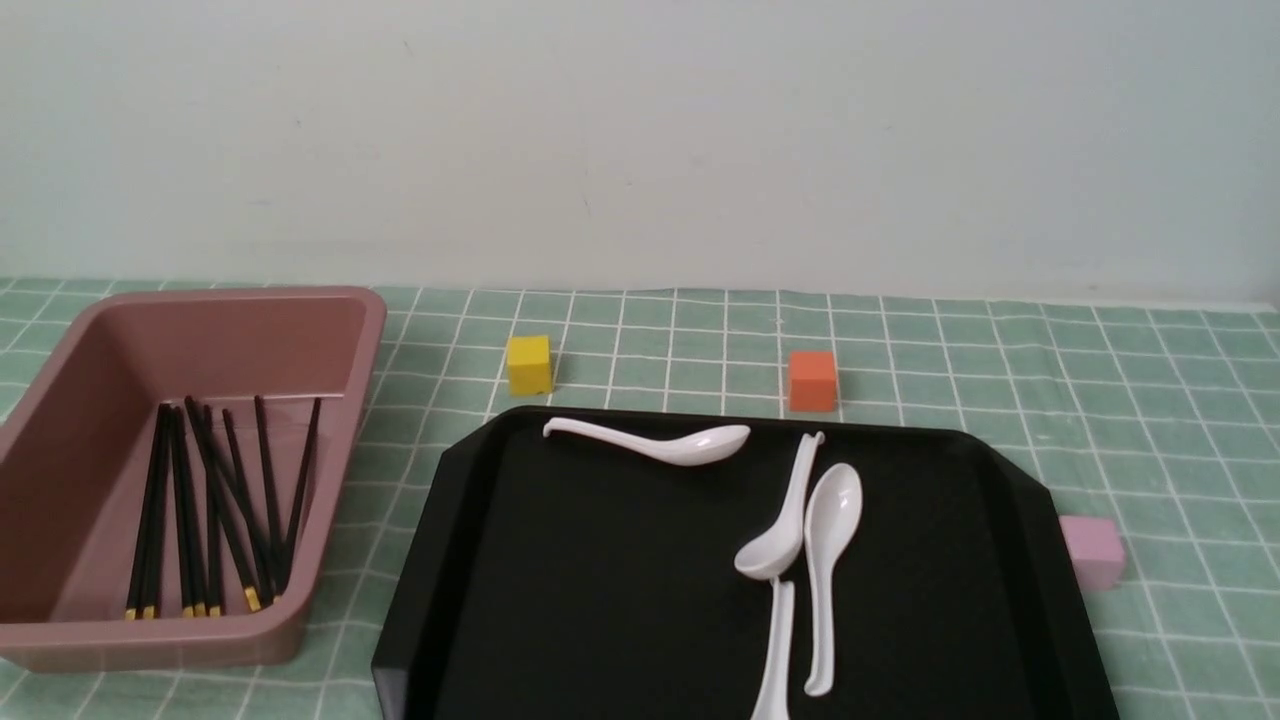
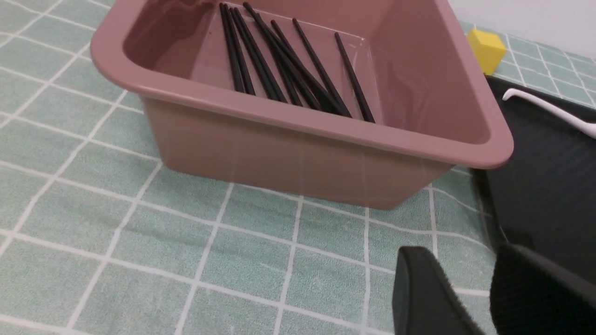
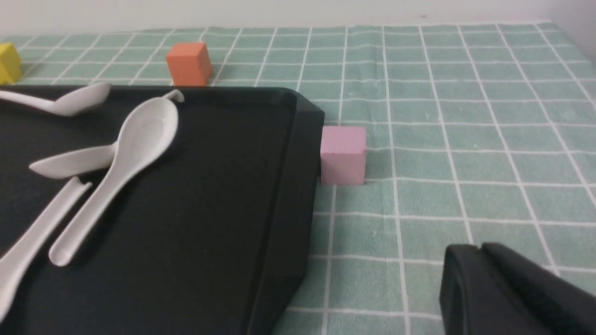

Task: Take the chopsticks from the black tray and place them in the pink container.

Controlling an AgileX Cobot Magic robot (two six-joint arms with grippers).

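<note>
The black tray (image 1: 600, 600) serves as the landmark on the green checked cloth (image 1: 1100, 400). To the tray's left, just beside it, stands the pink container (image 1: 60, 420), and all the chopsticks (image 1: 215, 510) lie inside it on its floor, roughly side by side with some crossing, their yellow ends toward the robot. On the tray lie only white spoons: one (image 1: 660, 442) along its far edge, and three more (image 1: 815, 550) clustered right of its middle, two of them overlapping. Beyond the tray's far edge sit a yellow cube (image 1: 528, 364) and an orange cube (image 1: 811, 380), both close to the rim but apart from it. A pale pink cube (image 1: 1092, 550) rests right against the tray's right rim. The left gripper (image 2: 484, 284) shows only in its wrist view, over the cloth near the tray's left corner and the container's near wall; its two black fingers stand apart with a clear gap and grip nothing. The right gripper (image 3: 484, 251) hangs over the cloth to the right of the tray, its fingers pressed together with nothing between them.
</note>
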